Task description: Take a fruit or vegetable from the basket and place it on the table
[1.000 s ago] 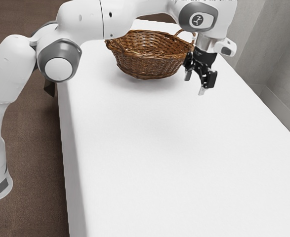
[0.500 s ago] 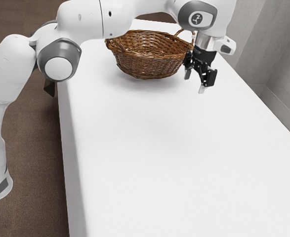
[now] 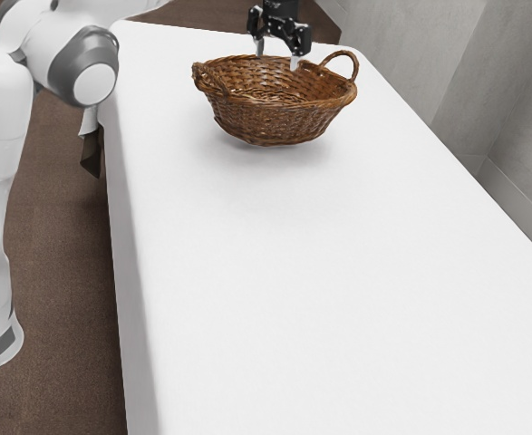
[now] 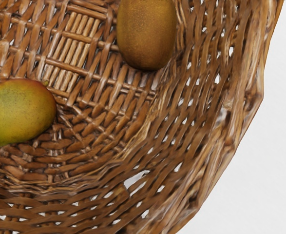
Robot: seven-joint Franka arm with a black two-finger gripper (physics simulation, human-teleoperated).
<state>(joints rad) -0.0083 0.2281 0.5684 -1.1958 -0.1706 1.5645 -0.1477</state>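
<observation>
The tool (image 3: 277,55) hung over the basket (image 3: 275,124), pointing down, its two fingers spread well apart with nothing pinched between them. In the exterior view the pale tips showed against the far side of the basket's rim and just beyond it, one toward the exterior view's left, the other toward its right. The arm (image 3: 93,83) came in from the exterior view's upper left.

The fruit was in the basket. The wrist view showed two pieces lying there: a mango (image 4: 21,113), green and yellow with a reddish blush and a small stem stub, and a brown, oval kiwi (image 4: 146,35) with fine pale speckles. They lay apart from each other, with a paler patch of straight slats (image 4: 75,45) in the weave between them. The kiwi lay close to where the woven side began to rise.

The basket stood upright on the white bench (image 3: 320,281), at the far part of it in the exterior view. It was brown wicker, wide at the rim and narrower below, with a looped handle (image 3: 354,62) at the exterior view's right and another (image 3: 213,80) at its left. Small gaps in its side let the white through. Brown floor (image 3: 66,281) ran beside the bench, and a grey wall (image 3: 519,100) rose on the other side.
</observation>
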